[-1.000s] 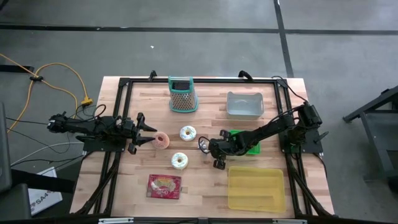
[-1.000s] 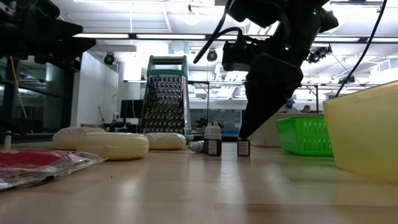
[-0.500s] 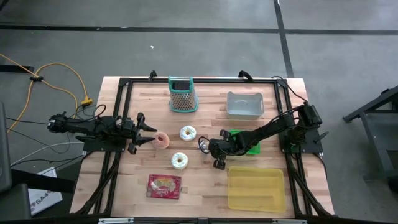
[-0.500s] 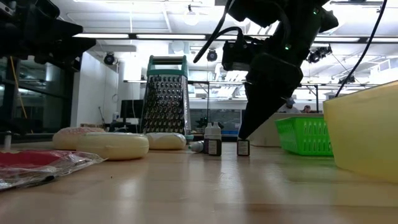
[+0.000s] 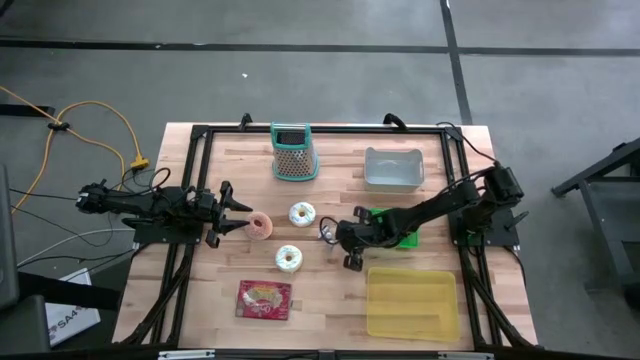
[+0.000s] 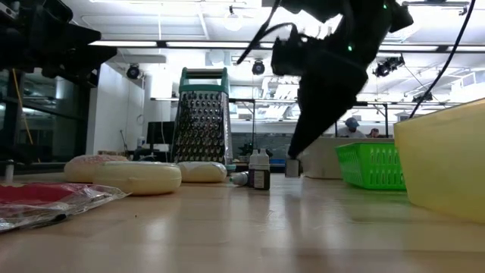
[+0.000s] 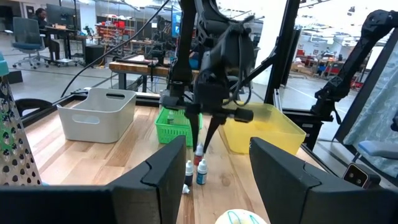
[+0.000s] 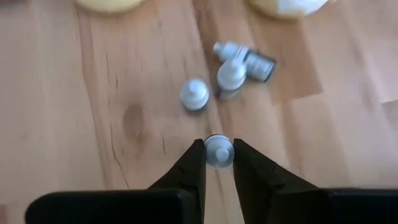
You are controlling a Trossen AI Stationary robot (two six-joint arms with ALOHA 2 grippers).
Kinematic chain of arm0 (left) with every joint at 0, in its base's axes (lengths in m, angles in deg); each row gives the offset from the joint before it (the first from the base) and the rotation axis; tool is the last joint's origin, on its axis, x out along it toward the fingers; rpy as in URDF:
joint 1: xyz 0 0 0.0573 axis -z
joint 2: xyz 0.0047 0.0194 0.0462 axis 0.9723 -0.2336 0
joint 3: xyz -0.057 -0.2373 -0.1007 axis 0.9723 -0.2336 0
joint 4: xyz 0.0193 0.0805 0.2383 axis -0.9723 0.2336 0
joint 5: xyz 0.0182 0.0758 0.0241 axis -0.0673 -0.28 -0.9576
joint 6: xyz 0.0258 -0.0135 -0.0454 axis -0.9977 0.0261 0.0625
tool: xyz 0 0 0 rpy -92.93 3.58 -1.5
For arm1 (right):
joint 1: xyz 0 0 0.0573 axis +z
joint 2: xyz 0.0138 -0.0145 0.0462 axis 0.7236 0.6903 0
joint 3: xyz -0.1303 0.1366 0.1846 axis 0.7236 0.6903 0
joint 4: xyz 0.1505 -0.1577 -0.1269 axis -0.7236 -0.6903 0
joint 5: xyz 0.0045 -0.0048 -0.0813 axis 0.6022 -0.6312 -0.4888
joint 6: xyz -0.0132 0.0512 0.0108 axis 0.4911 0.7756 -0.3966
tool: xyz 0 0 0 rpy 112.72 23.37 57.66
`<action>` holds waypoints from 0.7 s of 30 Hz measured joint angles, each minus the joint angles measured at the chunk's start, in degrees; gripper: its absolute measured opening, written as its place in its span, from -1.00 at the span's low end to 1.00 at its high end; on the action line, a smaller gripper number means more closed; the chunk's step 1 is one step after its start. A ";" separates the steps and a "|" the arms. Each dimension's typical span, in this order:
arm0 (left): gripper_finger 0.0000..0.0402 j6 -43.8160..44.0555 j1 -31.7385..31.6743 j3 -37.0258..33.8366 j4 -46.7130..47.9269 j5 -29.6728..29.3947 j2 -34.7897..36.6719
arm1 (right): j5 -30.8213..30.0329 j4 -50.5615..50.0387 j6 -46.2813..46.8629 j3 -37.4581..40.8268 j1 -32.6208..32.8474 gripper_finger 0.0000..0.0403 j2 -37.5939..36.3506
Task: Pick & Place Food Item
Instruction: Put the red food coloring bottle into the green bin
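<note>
- I see the small white-capped bottle (image 8: 218, 152) pinched in the right gripper (image 8: 218, 163), lifted just off the tabletop (image 5: 330, 300) near its middle.
- Three more bottles (image 8: 233, 64) stay on the wood beside it.
- Left gripper (image 5: 240, 209) waits open at the left edge.

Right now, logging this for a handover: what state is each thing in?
Right gripper: shut on the held bottle's cap.
Held bottle: upright, clear of the table.
Standing bottles: upright.
Fourth bottle: on its side.
Grater: upright.
Left gripper: open, empty.
</note>
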 joint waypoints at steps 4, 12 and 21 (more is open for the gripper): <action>-0.15 0.00 0.01 0.00 0.00 0.00 0.00 | -1.67 -0.18 -2.01 0.00 -0.73 -0.74 -2.87; -0.15 0.00 0.01 0.00 -0.01 0.02 0.00 | -3.42 -2.93 -3.58 -0.07 -1.58 -0.74 -7.10; -0.15 0.00 0.00 0.00 0.00 0.01 0.00 | -5.18 -6.81 -4.37 0.01 -1.51 -0.75 -8.36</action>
